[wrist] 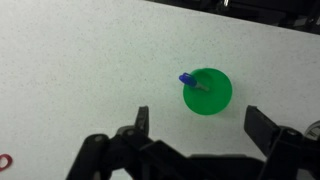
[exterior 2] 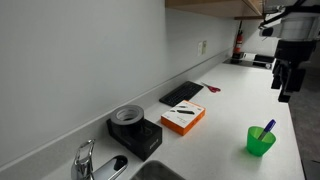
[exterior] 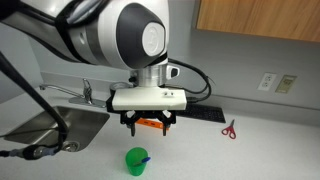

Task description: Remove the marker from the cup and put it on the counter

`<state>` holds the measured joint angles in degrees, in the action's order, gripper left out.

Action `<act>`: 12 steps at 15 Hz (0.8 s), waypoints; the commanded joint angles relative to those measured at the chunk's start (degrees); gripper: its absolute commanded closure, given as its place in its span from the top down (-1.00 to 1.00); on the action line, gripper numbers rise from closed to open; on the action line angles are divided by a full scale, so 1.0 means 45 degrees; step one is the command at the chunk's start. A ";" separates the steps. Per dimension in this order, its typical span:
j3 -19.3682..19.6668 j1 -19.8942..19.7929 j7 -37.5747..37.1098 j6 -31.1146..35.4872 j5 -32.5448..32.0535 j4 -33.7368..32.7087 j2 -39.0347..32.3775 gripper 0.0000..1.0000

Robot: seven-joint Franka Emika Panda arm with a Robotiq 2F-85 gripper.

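Note:
The green cup (exterior: 136, 161) stands upright on the light counter (exterior: 250, 150), with the blue-ended marker (exterior: 144, 156) leaning out of its rim. Both also show in an exterior view: cup (exterior 2: 260, 142), marker (exterior 2: 268, 128). My gripper (exterior: 147, 125) hangs well above the cup, open and empty; it shows at the top right in an exterior view (exterior 2: 283, 90). In the wrist view the cup (wrist: 207, 93) and marker (wrist: 190, 80) lie below, between and beyond the spread fingers (wrist: 198, 125).
An orange and white box (exterior 2: 183, 118) and a black device (exterior 2: 135, 132) stand near the wall. A black keyboard (exterior 2: 181, 93) lies by the wall. Red-handled scissors (exterior: 229, 129) lie on the counter. A steel sink (exterior: 45, 128) with a faucet (exterior: 86, 92) is at one end.

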<state>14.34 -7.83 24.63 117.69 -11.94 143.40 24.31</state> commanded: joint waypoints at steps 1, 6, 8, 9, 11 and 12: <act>-0.0038 -0.0494 -0.0387 0.1380 -0.0919 0.0916 -0.0149 1.00; -0.0019 -0.0590 -0.0359 0.2037 -0.0650 0.1204 -0.0427 1.00; -0.0019 -0.0643 -0.0432 0.2245 -0.0655 0.1319 -0.0505 1.00; -0.0019 -0.0651 -0.0444 0.2285 -0.0655 0.1333 -0.0519 1.00; -0.0020 -0.0652 -0.0456 0.2298 -0.0654 0.1337 -0.0520 1.00; -0.0020 -0.0653 -0.0460 0.2299 -0.0654 0.1337 -0.0520 1.00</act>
<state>14.38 -10.67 22.53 128.12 -14.95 149.46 21.96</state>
